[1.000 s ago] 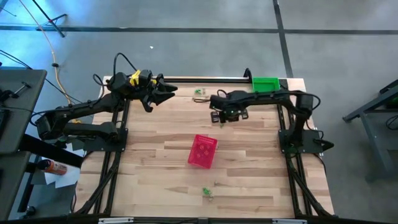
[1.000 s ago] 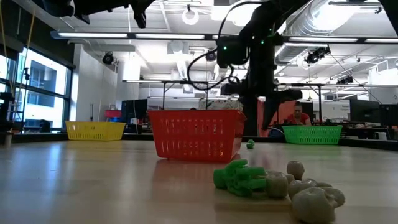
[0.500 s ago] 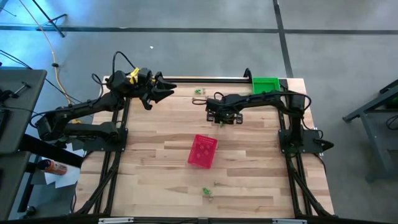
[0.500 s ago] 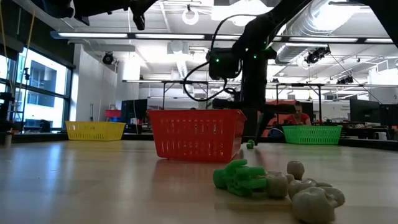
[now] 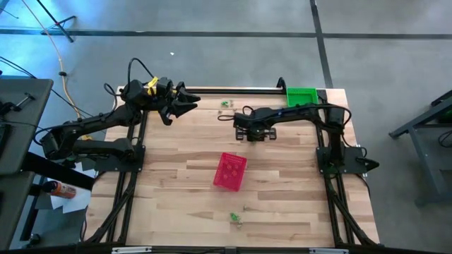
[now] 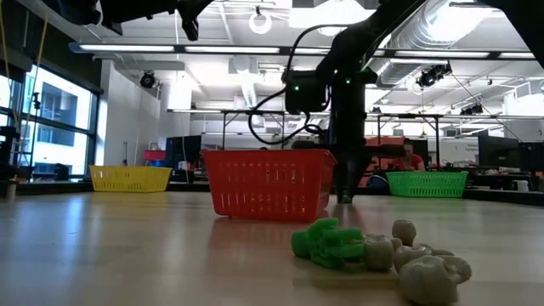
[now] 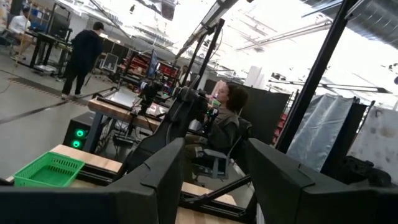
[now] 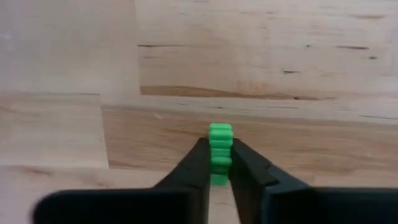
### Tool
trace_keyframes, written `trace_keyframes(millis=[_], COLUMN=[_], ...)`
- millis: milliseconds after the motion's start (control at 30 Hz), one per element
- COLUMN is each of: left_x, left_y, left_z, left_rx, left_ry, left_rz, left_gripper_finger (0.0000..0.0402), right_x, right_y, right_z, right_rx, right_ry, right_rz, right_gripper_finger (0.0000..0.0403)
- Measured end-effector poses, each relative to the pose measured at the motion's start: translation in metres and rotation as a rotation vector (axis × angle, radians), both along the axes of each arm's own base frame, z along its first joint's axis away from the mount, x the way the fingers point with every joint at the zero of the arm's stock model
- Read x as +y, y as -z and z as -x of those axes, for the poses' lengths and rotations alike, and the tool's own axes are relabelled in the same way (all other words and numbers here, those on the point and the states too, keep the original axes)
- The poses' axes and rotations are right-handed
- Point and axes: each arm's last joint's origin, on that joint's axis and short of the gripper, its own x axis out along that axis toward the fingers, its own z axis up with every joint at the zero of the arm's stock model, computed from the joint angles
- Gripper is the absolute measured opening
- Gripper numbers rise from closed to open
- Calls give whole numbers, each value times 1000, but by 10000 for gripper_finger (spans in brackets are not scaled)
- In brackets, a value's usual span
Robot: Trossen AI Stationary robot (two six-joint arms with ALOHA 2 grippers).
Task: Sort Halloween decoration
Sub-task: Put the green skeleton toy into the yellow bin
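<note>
Two dark fingers of the right gripper (image 8: 217,163) pinch a small green trinket (image 8: 219,152) between them, right down at the wooden table (image 5: 282,183), toward its far side. The red basket (image 5: 230,171) sits nearer the middle, and the green basket (image 5: 301,95) stands at the far right corner. More green trinkets lie near the far edge (image 5: 225,104) and the near edge (image 5: 234,218). The left gripper (image 5: 189,102) hangs above the far left side with its fingers spread apart, empty
</note>
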Motion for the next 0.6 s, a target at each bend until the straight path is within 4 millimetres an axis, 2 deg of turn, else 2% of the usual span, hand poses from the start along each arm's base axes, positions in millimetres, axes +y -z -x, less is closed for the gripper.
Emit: trace_keyframes(millis=[67,200,367,600], left_x=[1,3,5,5], left_y=[0,0,0,1], left_z=[0,2,3,2], left_rx=[0,0,0,5], left_ry=[-3,-14,-24,-24], left_rz=[0,-1,0,4], left_gripper_finger=[161,161,161,161], right_x=[0,0,5,18], right_y=[-5,-30,-80,-155], right_z=[2,10,27,56], right_rx=[7,-22,-99,-297], right_ry=[-44,-156,-341,-496], right_rz=[21,54,180,448], right_gripper_finger=[13,24,7,6])
